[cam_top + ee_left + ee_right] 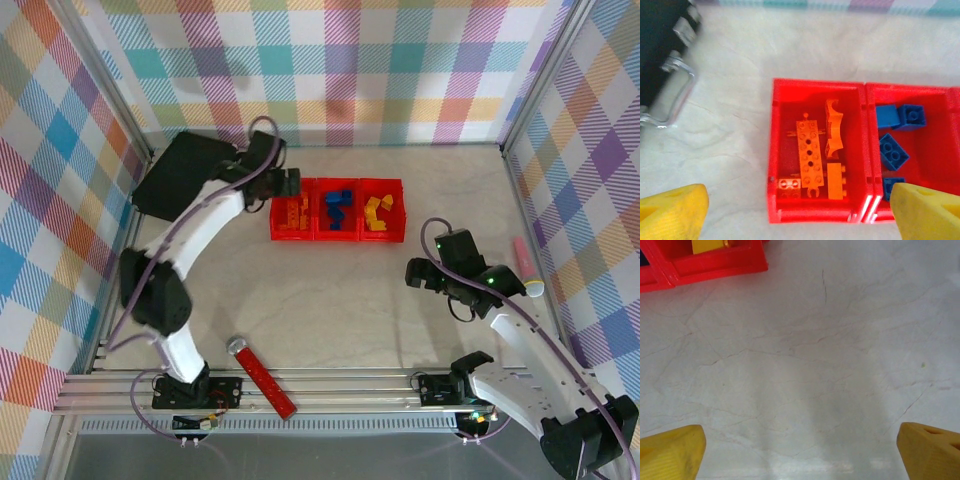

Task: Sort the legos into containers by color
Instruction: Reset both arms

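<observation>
A pale, veined surface [340, 310] lies inside walls of pastel check. At the far left a flat black case [185, 175] lies by the wall, and the left wrist view shows its metal handle. Toward the near edge a long red studded bar [266, 377] with a silver end lies slantwise, well apart from everything else. The left claw [288, 184] hangs at the left end of the containers [337, 237], its yellow fingers [672, 212] spread wide with nothing between them. The containers are three red bins joined in a row, set at the middle of the surface toward the back. The left bin holds the orange legos [293, 213], among them a long flat plate, a curved piece and smaller bricks. The middle bin holds the blue legos [338, 208], and the right bin holds the yellow legos [377, 213]. Further right and nearer, the right claw [425, 275] hovers over bare surface, apart from the bins, its fingers [927, 450] also spread wide and gripping nothing. A pink pen-like object [527, 265] lies by the right wall.
</observation>
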Tool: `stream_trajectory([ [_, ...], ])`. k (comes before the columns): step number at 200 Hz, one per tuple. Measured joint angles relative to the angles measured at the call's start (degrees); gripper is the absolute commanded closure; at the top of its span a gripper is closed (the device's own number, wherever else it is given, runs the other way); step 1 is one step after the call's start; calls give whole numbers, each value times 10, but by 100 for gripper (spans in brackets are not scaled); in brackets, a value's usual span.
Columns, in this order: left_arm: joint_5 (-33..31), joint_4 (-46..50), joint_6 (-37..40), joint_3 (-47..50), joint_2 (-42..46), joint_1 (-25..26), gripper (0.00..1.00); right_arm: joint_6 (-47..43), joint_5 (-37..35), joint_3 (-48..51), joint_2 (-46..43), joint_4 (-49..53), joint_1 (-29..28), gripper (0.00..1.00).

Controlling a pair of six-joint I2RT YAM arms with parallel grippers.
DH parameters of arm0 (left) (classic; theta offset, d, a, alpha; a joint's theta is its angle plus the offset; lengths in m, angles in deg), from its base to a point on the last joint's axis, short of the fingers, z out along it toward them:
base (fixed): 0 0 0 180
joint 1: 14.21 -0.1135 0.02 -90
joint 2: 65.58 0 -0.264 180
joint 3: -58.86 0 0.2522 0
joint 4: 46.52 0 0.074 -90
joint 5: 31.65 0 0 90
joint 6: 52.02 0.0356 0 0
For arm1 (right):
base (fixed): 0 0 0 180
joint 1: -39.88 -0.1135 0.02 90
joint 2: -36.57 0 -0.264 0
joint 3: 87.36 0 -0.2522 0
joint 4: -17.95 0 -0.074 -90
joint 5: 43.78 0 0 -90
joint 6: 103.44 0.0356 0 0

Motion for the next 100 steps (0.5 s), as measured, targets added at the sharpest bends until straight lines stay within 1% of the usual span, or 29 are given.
stream_trajectory([
  [19, 0, -67, -1, 102, 128, -31, 3, -66, -21, 2, -3, -56, 0, 1],
  [34, -22, -136, 3, 193, 214, -50, 0, -134, -39, 40, -23, -153, 0, 1],
  [47, -49, -213, 25, 287, 272, -56, 0, -194, -50, 92, -38, -245, 4, 1],
  [59, -61, -284, 64, 371, 299, -56, 0, -233, -54, 134, -33, -316, 18, 1],
  [72, -87, -339, 92, 450, 302, -56, 0, -248, -55, 158, -3, -375, 45, 1],
  [100, -136, -403, 102, 574, 290, -67, 0, -263, -40, 186, 85, -515, 96, 1],
])
